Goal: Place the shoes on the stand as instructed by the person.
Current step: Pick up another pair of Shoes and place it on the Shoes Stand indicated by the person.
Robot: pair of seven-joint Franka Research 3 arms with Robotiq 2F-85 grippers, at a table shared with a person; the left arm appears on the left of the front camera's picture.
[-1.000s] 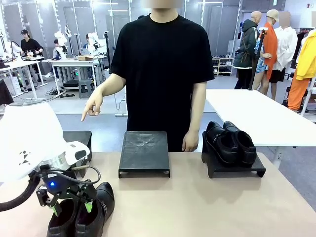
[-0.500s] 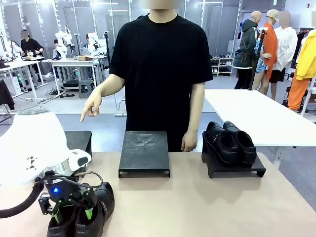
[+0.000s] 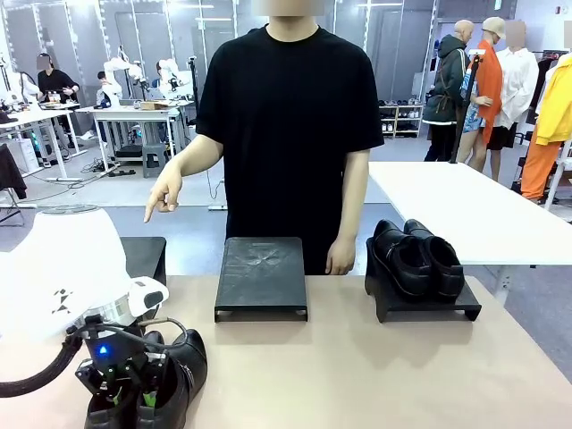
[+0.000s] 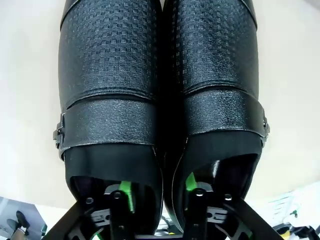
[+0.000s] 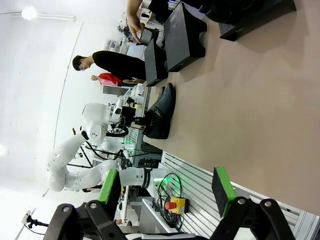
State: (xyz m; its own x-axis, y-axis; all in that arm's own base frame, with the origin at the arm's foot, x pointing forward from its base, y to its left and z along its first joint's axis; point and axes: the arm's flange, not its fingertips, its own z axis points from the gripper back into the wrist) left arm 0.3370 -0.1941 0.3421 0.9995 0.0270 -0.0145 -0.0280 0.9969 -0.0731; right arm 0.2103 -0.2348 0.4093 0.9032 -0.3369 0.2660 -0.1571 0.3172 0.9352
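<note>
One finger of the left gripper (image 4: 157,189) is set inside each of the shoes (image 4: 210,60), seemingly so both can be lifted together to the stand (image 3: 147,255) pointed at; the gripper is closing.

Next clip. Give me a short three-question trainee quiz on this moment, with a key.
1. True or false: the middle stand is bare.
2. Where are the left end effector's fingers? A) one inside each near shoe; B) both inside one shoe; C) clamped outside one heel.
3. Fill in: the right end effector is ____, with nothing between its pads.
Key: 1 true; 2 A; 3 open.
</note>
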